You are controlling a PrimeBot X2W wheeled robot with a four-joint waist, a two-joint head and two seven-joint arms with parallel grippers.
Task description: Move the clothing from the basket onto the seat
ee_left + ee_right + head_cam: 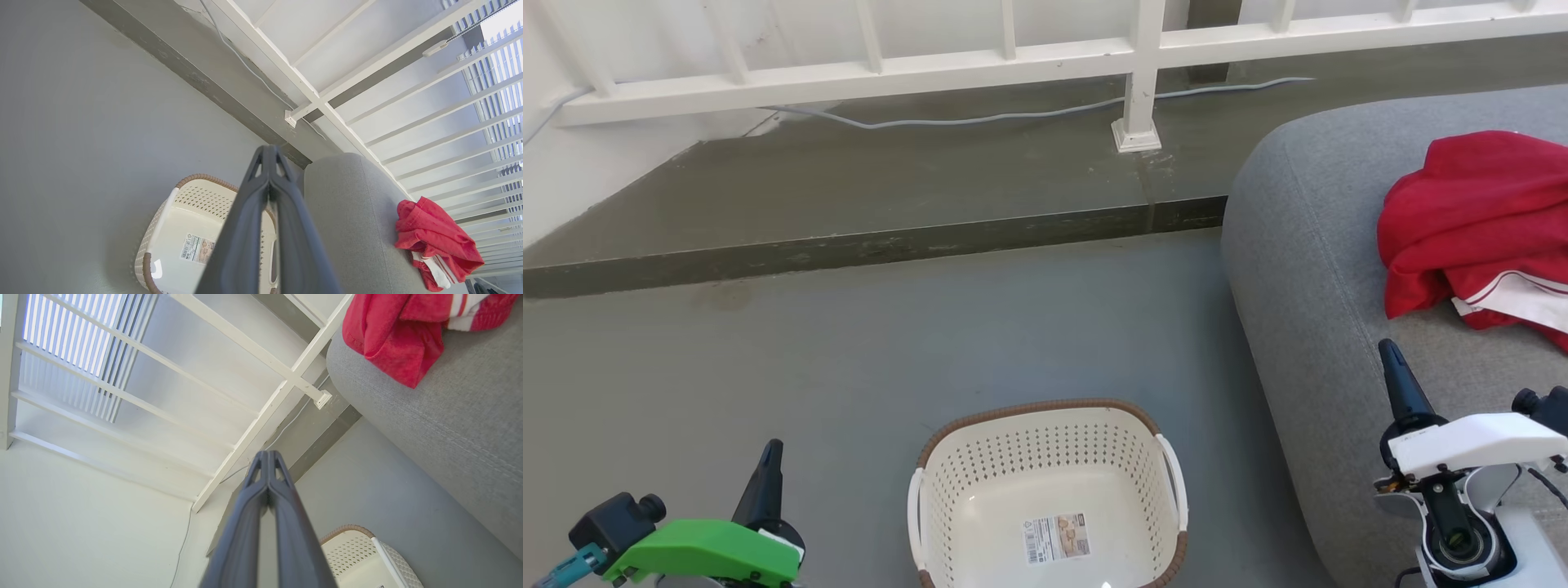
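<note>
Clothing [1478, 212] on seat [1307, 245], beyond right hand [1388, 351]

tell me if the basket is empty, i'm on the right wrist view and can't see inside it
Observer: Yes, the basket holds no clothing; a label sticker lies on its bottom.
Operator: where's the left gripper
Observer: The left gripper is high over the floor, to the left of the basket. It is shut and holds nothing.
Operator: is the red pile fully on the seat
Observer: In the left wrist view the whole pile of clothing lies on top of the seat, with none of it hanging to the floor. I can't count the garments in it.
</note>
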